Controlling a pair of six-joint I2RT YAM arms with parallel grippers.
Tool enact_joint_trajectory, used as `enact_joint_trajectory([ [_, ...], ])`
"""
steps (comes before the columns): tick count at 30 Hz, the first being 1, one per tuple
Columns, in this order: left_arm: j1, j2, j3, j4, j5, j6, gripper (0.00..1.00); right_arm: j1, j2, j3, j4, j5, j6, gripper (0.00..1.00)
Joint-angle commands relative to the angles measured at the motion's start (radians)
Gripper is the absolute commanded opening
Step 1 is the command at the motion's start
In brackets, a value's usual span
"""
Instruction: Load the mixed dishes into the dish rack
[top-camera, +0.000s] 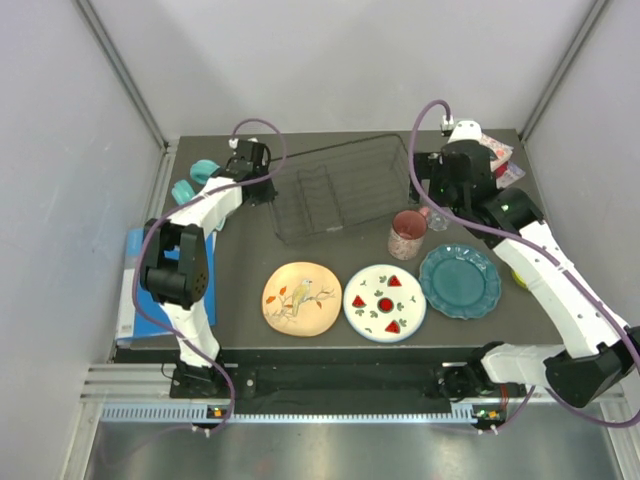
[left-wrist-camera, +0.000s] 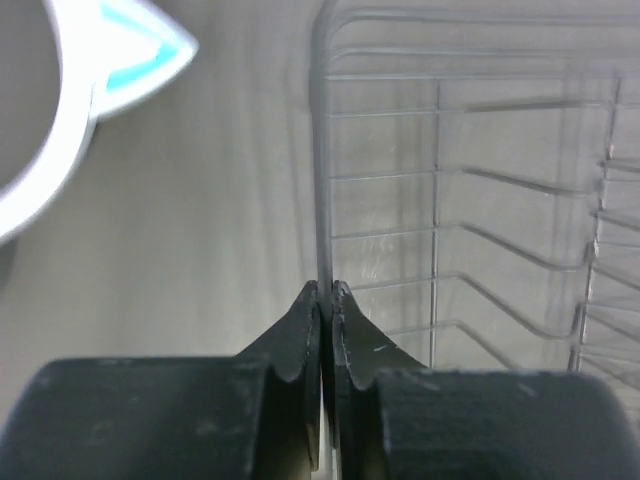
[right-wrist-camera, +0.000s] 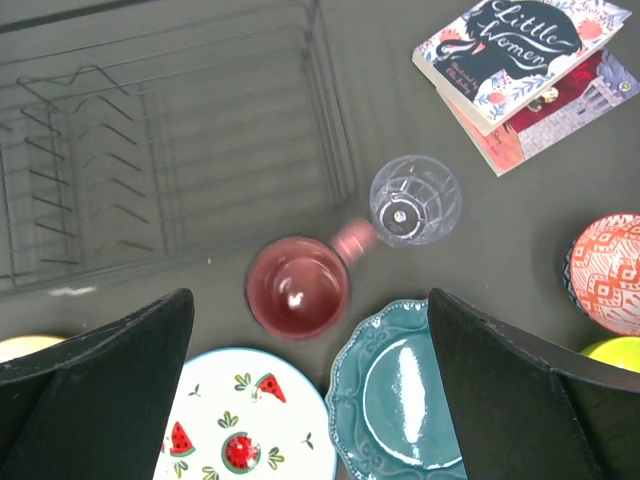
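The left gripper's (left-wrist-camera: 326, 295) black jaws are pinched tight on the thin wire rim of the rectangular black dish rack (top-camera: 340, 190), at the far middle of the matte dark table (top-camera: 240, 265). The right gripper (right-wrist-camera: 310, 310) hangs spread wide, holding nothing, above the round pink floral mug (right-wrist-camera: 298, 288) beside the glossy teal scalloped plate (right-wrist-camera: 400, 390).

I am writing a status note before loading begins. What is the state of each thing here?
dish rack: empty, rim wire clamped
left gripper: shut on the dish rack's rim
pink mug: upright, empty
right gripper: open, above the pink mug
clear glass: upright, empty
bird plate: flat on the table
watermelon plate: flat on the table
teal plate: flat on the table
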Motion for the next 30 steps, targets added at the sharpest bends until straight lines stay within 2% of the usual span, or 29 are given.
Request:
enact_joint_trajectory([
  [1,-0.013,0.075,0.08,0.077,-0.033,0.234,0.05,-0.018,-0.046,-0.025,0.042,-0.011,0.0,1.0],
  [5,-0.013,0.109,0.121,0.099,-0.087,0.257,0.08,-0.03,-0.06,-0.057,0.045,-0.011,-0.001,1.0],
  [6,-0.013,0.115,0.143,0.102,-0.093,0.258,0.12,-0.038,-0.06,-0.072,0.048,-0.013,-0.001,1.0],
  [12,-0.008,0.187,0.241,0.123,-0.226,0.267,0.46,-0.064,-0.058,-0.135,0.051,-0.025,-0.004,1.0],
  [13,-0.007,0.202,0.255,0.122,-0.236,0.277,0.55,-0.068,-0.057,-0.144,0.054,-0.025,-0.004,1.0],
  [15,-0.001,0.207,0.279,0.122,-0.251,0.283,0.64,-0.087,-0.052,-0.169,0.054,-0.023,0.0,1.0],
  [16,0.001,0.207,0.279,0.129,-0.254,0.293,0.74,-0.094,-0.054,-0.177,0.051,-0.016,0.008,1.0],
  [17,-0.001,0.204,0.276,0.132,-0.253,0.301,0.77,-0.102,-0.055,-0.192,0.051,-0.007,0.011,1.0],
  [20,0.001,0.195,0.272,0.148,-0.246,0.329,0.8,-0.151,-0.062,-0.221,0.039,0.024,0.048,1.0],
  [25,0.002,0.187,0.293,0.146,-0.26,0.378,0.82,-0.255,-0.063,-0.25,-0.044,0.205,0.161,1.0],
  [30,0.018,0.123,0.354,0.064,-0.194,0.399,0.88,-0.384,-0.045,-0.31,-0.028,0.207,0.172,1.0],
])
